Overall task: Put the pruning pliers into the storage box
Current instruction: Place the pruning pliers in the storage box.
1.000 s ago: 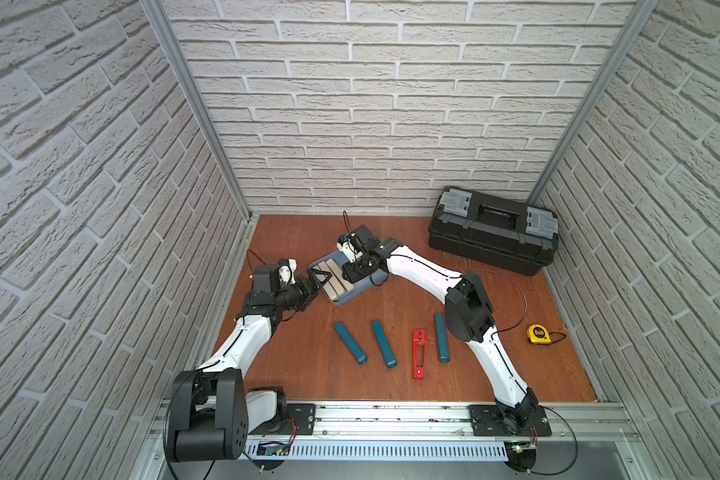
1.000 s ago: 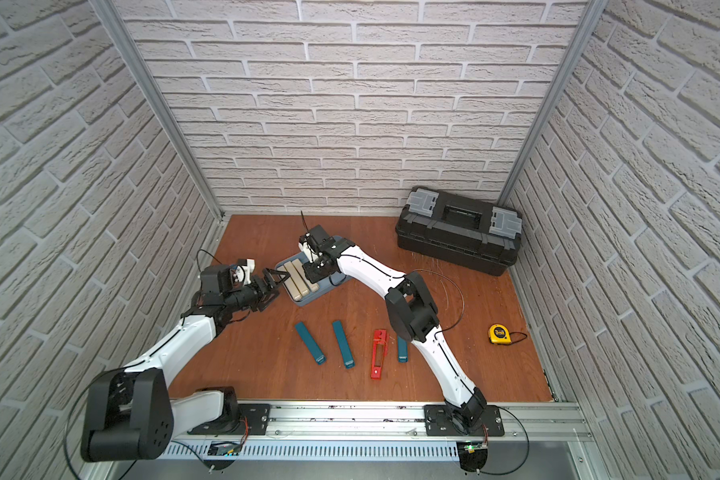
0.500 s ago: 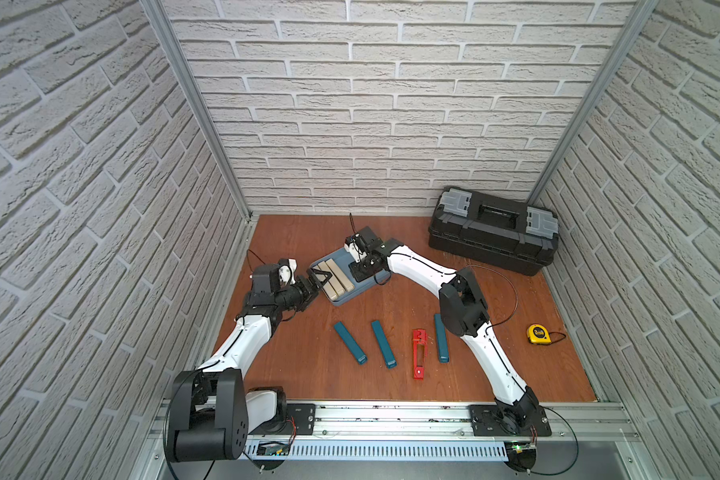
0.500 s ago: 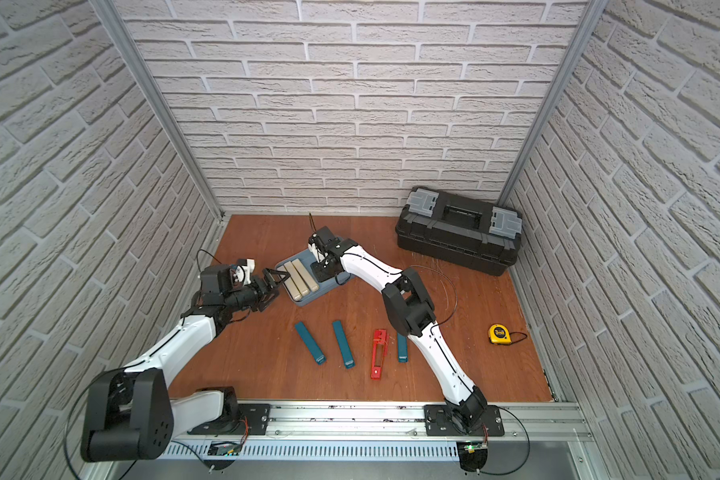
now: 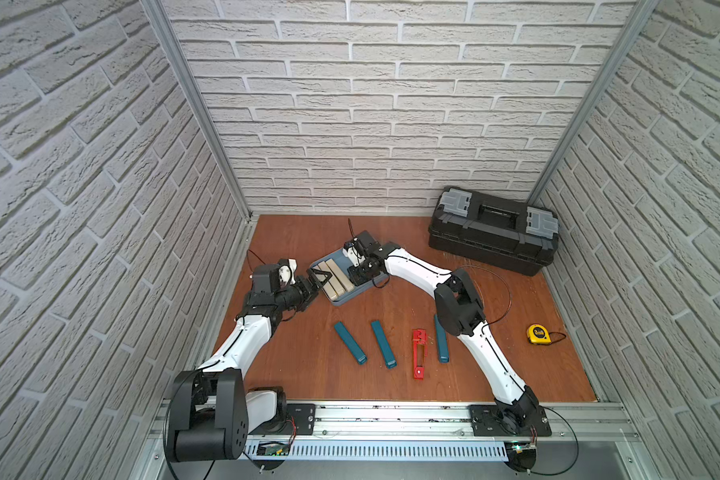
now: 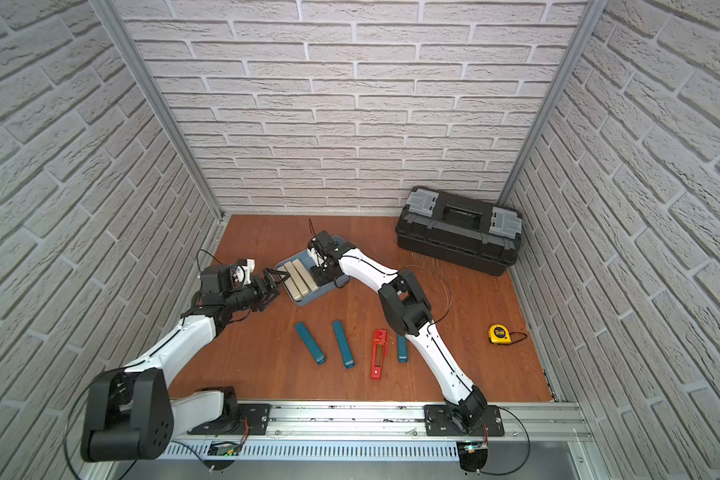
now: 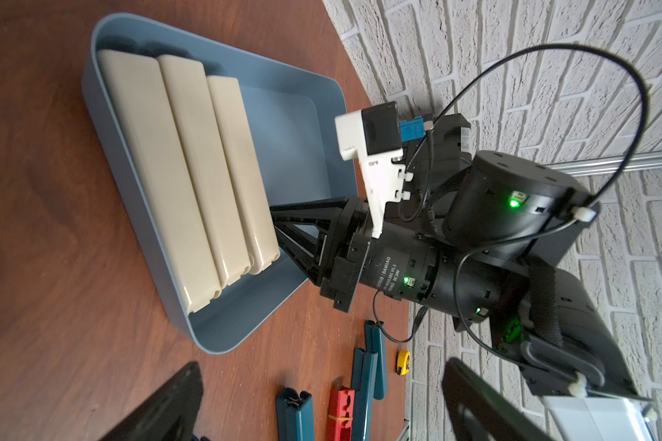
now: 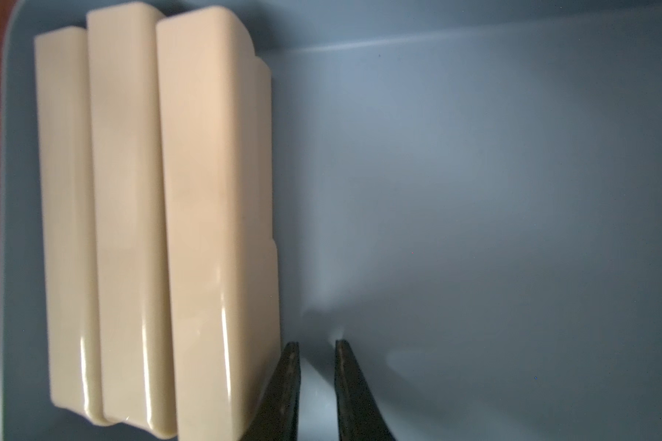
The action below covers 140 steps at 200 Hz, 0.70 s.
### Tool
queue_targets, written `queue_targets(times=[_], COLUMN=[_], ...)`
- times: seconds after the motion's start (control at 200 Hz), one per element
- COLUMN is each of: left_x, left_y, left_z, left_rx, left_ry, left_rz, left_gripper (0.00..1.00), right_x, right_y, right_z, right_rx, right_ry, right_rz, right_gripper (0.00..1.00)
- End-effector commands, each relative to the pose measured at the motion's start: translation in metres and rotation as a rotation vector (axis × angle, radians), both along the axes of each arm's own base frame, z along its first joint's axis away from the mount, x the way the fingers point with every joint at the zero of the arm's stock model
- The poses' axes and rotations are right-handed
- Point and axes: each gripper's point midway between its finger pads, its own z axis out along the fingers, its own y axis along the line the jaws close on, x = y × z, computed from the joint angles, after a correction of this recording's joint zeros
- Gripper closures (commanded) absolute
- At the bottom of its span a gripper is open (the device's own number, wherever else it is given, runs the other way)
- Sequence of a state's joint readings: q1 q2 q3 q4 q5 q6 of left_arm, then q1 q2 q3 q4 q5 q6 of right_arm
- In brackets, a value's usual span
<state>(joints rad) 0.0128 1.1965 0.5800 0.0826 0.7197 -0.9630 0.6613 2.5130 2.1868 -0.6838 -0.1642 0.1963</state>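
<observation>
Three beige pliers (image 7: 192, 172) lie side by side in the blue box (image 7: 215, 336). Three teal pliers (image 5: 384, 344) and a red pair (image 5: 419, 353) lie apart on the desk (image 5: 300, 370). The right claw (image 8: 317, 343) sits in the box beside the beige ones, nearly together and empty, and the left claw (image 5: 320, 277) is spread wide at the box's rim.

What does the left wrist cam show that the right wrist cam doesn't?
Left wrist only: the right gripper reaching inside the storage box, plus teal pruning pliers, the red pruning pliers and the yellow tape measure out on the table. Right wrist only: the narrow, empty gap between its fingertips, right beside the beige pruning pliers. Both: three beige ones side by side in the box.
</observation>
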Motion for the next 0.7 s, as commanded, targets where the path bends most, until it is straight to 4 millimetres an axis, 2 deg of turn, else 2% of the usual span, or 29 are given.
queue_targets(times=[0.0, 0.445, 0.575, 0.695], left_x=[0.002, 0.003, 0.003, 0.002], left_y=[0.002, 0.002, 0.002, 0.001], left_z=[0.003, 0.004, 0.005, 0.007], left_rx=[0.001, -0.001, -0.002, 0.0], left_ry=[-0.038, -0.041, -0.044, -0.043], left_rz=[0.0, 0.002, 0.001, -0.005], left_gripper=[0.02, 0.02, 0.02, 0.02], right_x=[0.003, 0.004, 0.006, 0.009], right_y=[0.014, 0.022, 0.018, 0.009], right_z=[0.008, 0.015, 0.018, 0.032], right_rx=[0.054, 0.096, 0.072, 0.033], right_ry=[-0.011, -0.003, -0.021, -0.065], right_rz=[0.005, 0.014, 0.013, 0.013], right_gripper=[0.8, 0.79, 0.79, 0.79])
